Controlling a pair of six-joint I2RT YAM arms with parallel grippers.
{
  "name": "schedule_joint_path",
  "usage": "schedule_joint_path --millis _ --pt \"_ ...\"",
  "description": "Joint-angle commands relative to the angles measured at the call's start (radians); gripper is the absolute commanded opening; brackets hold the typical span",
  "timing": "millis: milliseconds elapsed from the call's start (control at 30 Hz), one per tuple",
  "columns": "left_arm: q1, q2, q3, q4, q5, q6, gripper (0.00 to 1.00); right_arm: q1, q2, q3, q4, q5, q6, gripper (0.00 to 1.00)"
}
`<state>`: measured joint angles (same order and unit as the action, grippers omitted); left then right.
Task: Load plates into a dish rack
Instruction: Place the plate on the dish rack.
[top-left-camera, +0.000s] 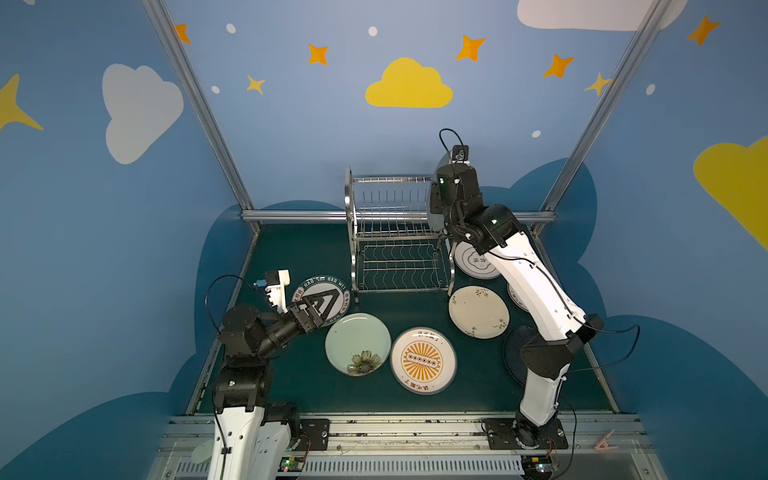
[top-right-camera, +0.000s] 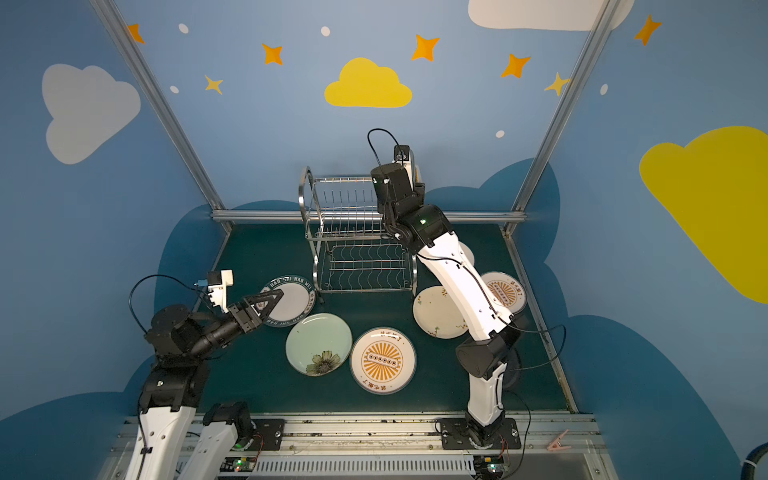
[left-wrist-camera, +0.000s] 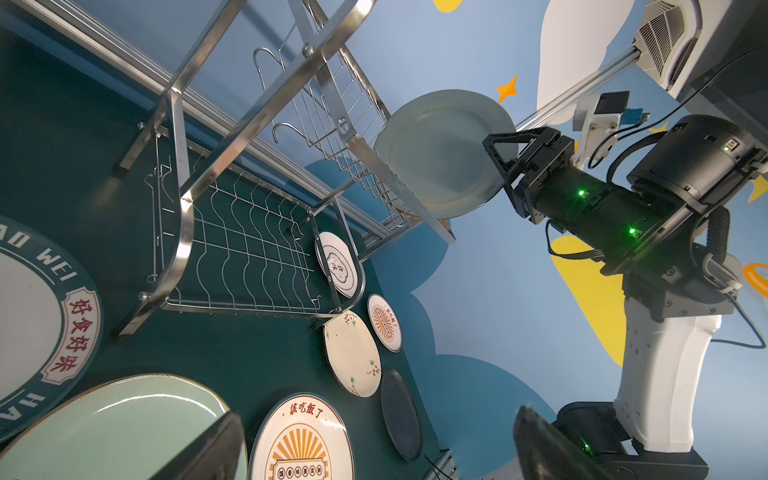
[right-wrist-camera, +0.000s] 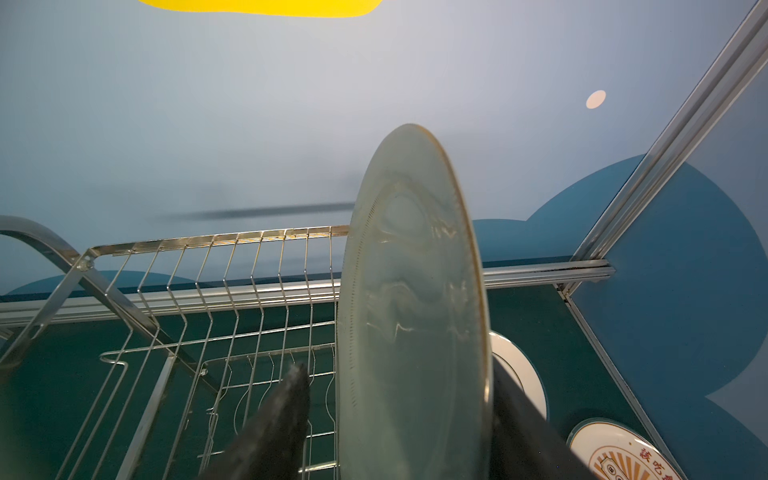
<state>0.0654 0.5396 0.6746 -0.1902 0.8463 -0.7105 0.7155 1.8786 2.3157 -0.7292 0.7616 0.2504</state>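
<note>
Pale green plate (right-wrist-camera: 411, 311), gold-rimmed, stands upright in the dish rack (right-wrist-camera: 249, 235).

Green-rimmed plate (top-right-camera: 297, 304): "HAO SHI HAO WEI".

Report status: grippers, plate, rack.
Left gripper open, above lettered-rim plate. Right gripper open around pale green plate, upright in top tier of dish rack. No obstruction seen.
</note>
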Motion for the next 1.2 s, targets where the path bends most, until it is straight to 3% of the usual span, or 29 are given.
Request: schedule_joint_path --millis 0,233,500,767,1167 --pt "0.004 -0.009 0.003 -0.007 -0.006 0.012 1.00 0.002 -0.051 -0.004 0.002 -0.008 0.006 0.66" --pt "0.007 0.002 0.002 -0.023 -0.033 0.015 1.00 0.010 -0.117 -0.037 0.010 -0.065 0.005 0.79" --pt "0.009 0.010 0.003 -0.054 -0.073 0.025 1.00 0.030 -0.265 -0.172 0.063 -0.144 -0.026 0.86" --pt "0.006 0.025 0.001 -0.113 -0.167 0.043 1.00 0.051 -0.533 -0.506 0.148 -0.280 -0.036 0.91" --pt "0.005 0.070 -0.061 -0.361 -0.525 -0.110 1.00 0.052 -0.912 -1.035 0.237 -0.510 0.015 0.92"
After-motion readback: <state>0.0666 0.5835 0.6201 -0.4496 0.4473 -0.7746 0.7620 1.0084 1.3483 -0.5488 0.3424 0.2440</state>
